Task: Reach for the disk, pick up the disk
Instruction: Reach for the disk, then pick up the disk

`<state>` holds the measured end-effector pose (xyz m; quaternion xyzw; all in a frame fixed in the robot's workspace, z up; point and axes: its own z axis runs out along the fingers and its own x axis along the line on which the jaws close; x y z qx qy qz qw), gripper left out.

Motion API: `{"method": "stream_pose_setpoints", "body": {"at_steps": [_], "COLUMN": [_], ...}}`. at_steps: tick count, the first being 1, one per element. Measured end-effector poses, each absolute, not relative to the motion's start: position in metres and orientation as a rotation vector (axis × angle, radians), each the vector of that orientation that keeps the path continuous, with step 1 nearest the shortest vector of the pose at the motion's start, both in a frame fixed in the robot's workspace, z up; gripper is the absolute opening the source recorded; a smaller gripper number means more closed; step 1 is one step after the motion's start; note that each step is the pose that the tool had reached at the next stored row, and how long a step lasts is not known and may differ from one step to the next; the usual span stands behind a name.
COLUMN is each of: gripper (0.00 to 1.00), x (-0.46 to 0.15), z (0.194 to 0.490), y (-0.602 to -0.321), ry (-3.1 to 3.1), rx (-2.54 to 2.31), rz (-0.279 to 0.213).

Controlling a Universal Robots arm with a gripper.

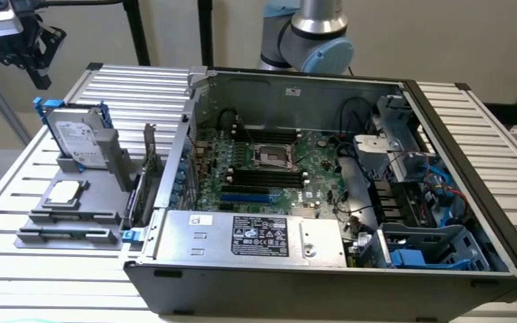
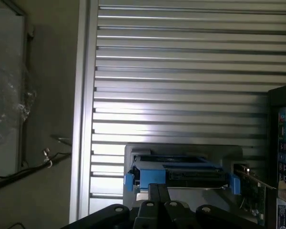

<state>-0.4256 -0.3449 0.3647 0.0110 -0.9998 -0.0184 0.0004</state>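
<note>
Exterior view, from its left to its right. (1) Gripper (image 1: 40,82), dark, hanging above the far corner of the slatted table (image 1: 132,87). Its 2 fingers are drawn together to a narrow point with nothing between them. (2) The disk (image 1: 72,138), standing on edge and tilted back in a grey holder (image 1: 106,168), label facing the camera and blue rails along its sides. It lies below the gripper and slightly to the exterior view's right of it, well apart, and its long axis rises steeply from the holder. (3) A small square CPU chip (image 1: 64,193), flat on the same holder, nearer the camera than the disk. (4) The open computer case (image 1: 474,134), with the arm's base (image 1: 317,33) behind it.

Wrist view. The gripper (image 2: 158,187) points at the disk (image 2: 181,174), seen edge-on. The thin upper edge runs crosswise to the fingers, blue rail ends at both sides. Judged stage: reach under way, no contact yet.
</note>
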Motion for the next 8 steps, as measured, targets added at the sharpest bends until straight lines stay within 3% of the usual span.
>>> {"method": "stream_pose_setpoints", "body": {"at_steps": [8], "gripper": [0.11], "x": [-0.4256], "z": [0.3648], "y": [-0.3449], "ry": [-3.140], "rx": [0.035], "rz": [-0.057]}}
